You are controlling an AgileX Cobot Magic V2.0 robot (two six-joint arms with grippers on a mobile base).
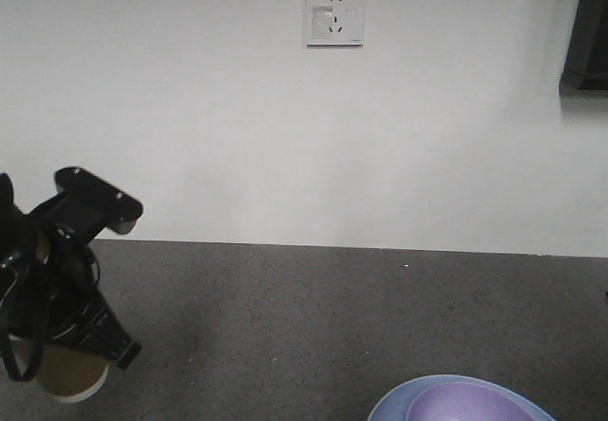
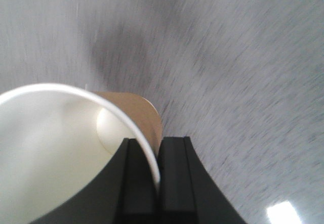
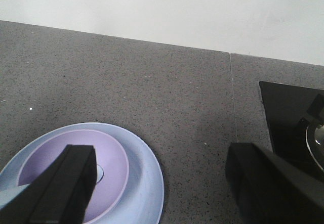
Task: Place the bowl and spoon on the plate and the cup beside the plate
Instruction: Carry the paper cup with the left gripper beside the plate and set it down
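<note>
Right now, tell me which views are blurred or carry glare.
Left wrist view: the countertop is streaked with motion blur, with a bright glare patch at bottom right; the cup and left hand are soft. Front view: sharp enough, cup shaded. Right wrist view: crisp, evenly lit, plate clear.

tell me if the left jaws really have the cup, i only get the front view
observer: yes, the left wrist view shows the left gripper shut on the cup, pinching its wall with one jaw inside and one outside
operator: are the right jaws free to go for the spoon
observer: the right wrist view shows the right gripper wide open and holding nothing, above the plate edge
</note>
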